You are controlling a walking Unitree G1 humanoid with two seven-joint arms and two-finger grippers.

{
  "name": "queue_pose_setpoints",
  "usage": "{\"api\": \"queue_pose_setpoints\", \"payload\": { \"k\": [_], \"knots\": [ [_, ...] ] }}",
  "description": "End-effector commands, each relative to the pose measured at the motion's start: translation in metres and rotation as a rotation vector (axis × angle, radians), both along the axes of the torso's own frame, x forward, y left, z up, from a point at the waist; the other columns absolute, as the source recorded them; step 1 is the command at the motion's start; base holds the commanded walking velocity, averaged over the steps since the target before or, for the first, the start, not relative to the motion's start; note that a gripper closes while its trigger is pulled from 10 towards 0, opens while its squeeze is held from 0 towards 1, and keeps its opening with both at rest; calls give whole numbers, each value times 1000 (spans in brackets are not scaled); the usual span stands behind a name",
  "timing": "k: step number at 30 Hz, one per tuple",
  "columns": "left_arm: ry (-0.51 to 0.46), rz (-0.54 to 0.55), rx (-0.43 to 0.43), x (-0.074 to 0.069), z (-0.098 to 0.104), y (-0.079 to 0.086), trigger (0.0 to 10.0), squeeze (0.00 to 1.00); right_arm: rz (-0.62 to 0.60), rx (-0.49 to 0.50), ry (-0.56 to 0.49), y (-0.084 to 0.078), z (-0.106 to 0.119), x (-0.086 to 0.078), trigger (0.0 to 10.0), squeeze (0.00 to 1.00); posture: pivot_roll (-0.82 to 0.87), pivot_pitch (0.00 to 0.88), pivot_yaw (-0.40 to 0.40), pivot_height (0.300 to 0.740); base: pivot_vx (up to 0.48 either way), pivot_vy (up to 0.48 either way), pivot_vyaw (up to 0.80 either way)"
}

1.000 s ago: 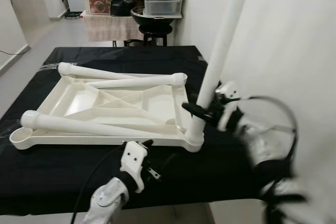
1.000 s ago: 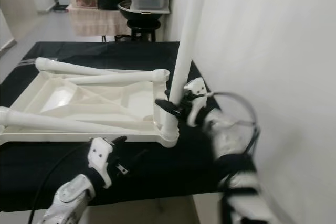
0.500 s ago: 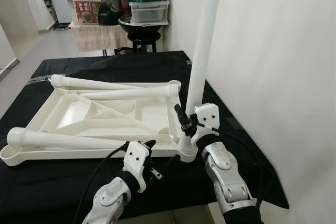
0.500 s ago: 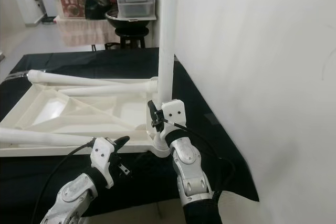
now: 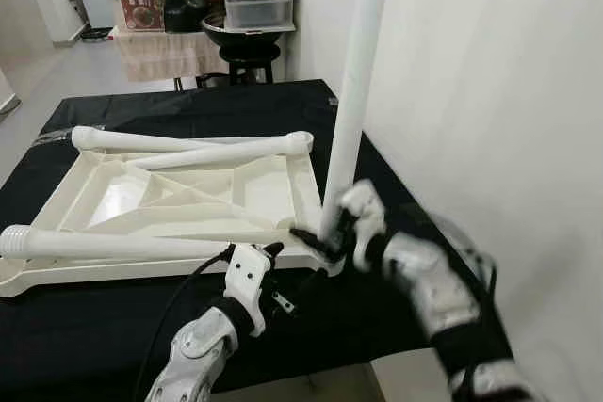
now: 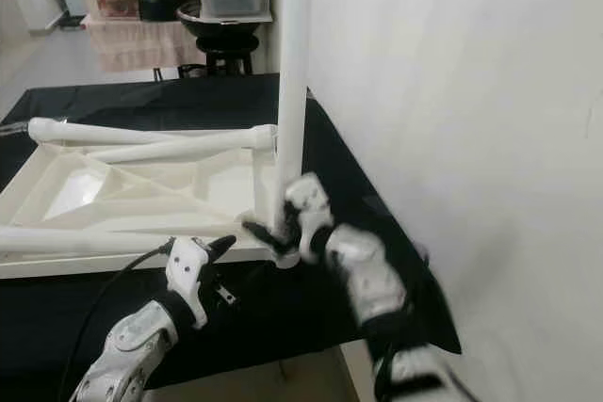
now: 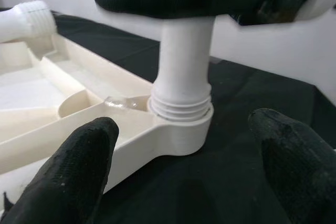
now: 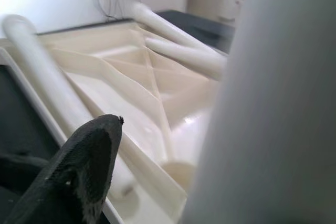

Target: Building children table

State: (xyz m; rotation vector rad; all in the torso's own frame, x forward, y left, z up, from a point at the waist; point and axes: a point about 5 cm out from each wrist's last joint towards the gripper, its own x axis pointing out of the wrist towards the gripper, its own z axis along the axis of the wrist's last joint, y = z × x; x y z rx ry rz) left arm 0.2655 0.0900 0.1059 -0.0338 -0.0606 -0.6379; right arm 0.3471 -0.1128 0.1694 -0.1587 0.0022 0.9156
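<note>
White upright leg (image 5: 353,91) stands in the tabletop (image 5: 170,200) near-right corner, right hand (image 5: 325,237) open close to it; left hand (image 5: 268,265) released nearby.

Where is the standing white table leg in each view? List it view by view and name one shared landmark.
Left eye view: standing leg right of centre, in the tabletop's near right corner.
Right eye view: centre.
Left wrist view: its base, screwed into the corner socket.
Right wrist view: blurred column close up.
Shared landmark: the upturned tabletop.

Left fingers (image 7: 79,166) apart, right arm (image 5: 424,280) blurred.
</note>
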Motion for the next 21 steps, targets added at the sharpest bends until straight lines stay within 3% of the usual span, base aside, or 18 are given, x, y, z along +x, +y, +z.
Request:
{"api": "queue_pose_setpoints", "payload": {
  "k": [1,10,11,12,21],
  "knots": [
    [25,0,4,0,-4,1,10000,0,91,-19,57,-2,-9,-2,10000,0,-16,0,-65,740,0,0,0],
    [28,0,7,1,-5,0,10000,0,150,-40,78,-16,1,10,10000,0,-1,0,-73,740,0,0,0],
    [29,0,7,1,-5,0,10000,0,146,-26,78,-20,4,13,588,0,-2,0,-72,740,0,0,0],
    [29,0,7,1,-5,0,10000,0,140,-13,81,-22,7,16,0,0,-2,0,-72,740,0,0,0],
    [33,-4,5,1,-5,0,10000,0,135,10,61,-30,7,15,0,0,-6,0,-67,740,0,0,0]
  ]
}}
